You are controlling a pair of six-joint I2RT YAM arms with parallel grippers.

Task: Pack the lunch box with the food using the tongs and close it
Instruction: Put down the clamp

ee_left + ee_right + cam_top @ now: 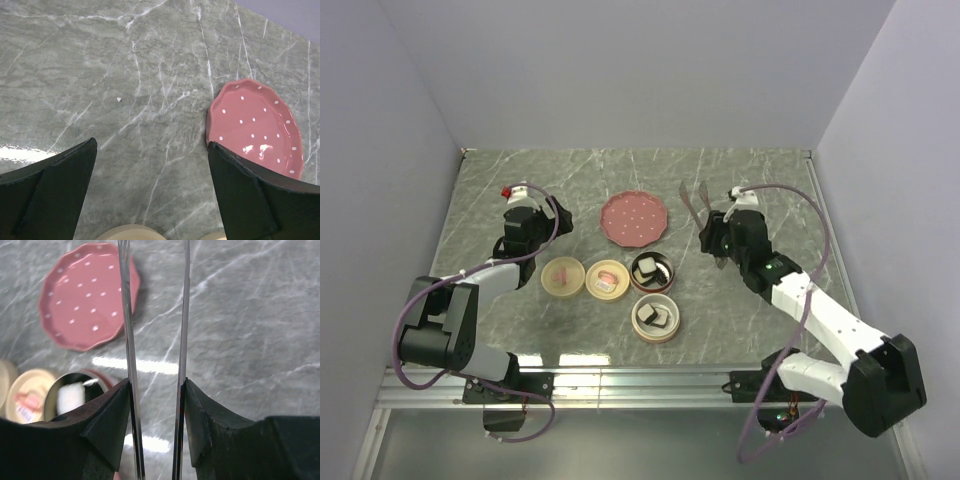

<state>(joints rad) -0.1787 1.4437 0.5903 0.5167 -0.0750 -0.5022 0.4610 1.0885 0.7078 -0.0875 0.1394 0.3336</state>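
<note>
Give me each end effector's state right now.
Left end effector: open, holding nothing.
Right end effector: closed on the tongs.

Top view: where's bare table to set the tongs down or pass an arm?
Free: the far strip between the pink plate and the back wall; the near patch between the lower container and the right arm. Crowded: the two cream lids, upper container and lower container sit packed together just in front of the plate. The plate is empty.
</note>
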